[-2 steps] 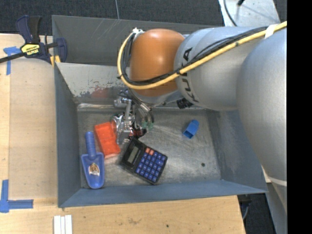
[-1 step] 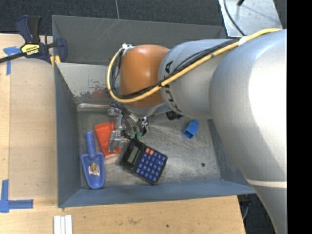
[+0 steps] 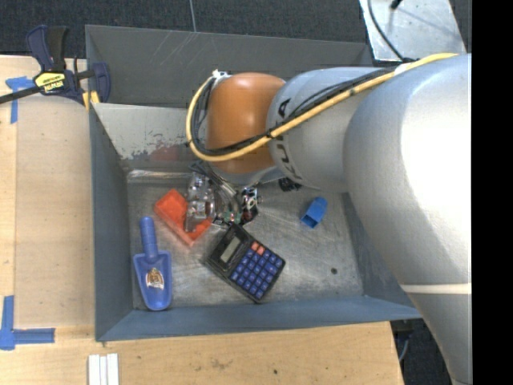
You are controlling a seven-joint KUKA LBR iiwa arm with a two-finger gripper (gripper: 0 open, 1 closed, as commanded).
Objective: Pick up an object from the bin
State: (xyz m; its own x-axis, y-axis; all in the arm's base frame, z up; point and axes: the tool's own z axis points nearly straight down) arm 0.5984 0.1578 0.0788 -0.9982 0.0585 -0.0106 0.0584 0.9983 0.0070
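My gripper (image 3: 197, 212) hangs low in the middle of the bin, under the arm's orange cover, its metal fingers down on the right part of a flat orange block (image 3: 171, 208). Whether the fingers grip the block I cannot tell. Just right of and below the gripper lies a black calculator (image 3: 244, 264) with blue keys, tilted on the bin floor. A blue plastic scoop (image 3: 152, 268) lies at the bin's left, handle pointing up.
A small blue piece lies on the floor at the right (image 3: 313, 212). The arm covers the bin's upper right part. Bare floor shows along the front and to the right of the calculator.
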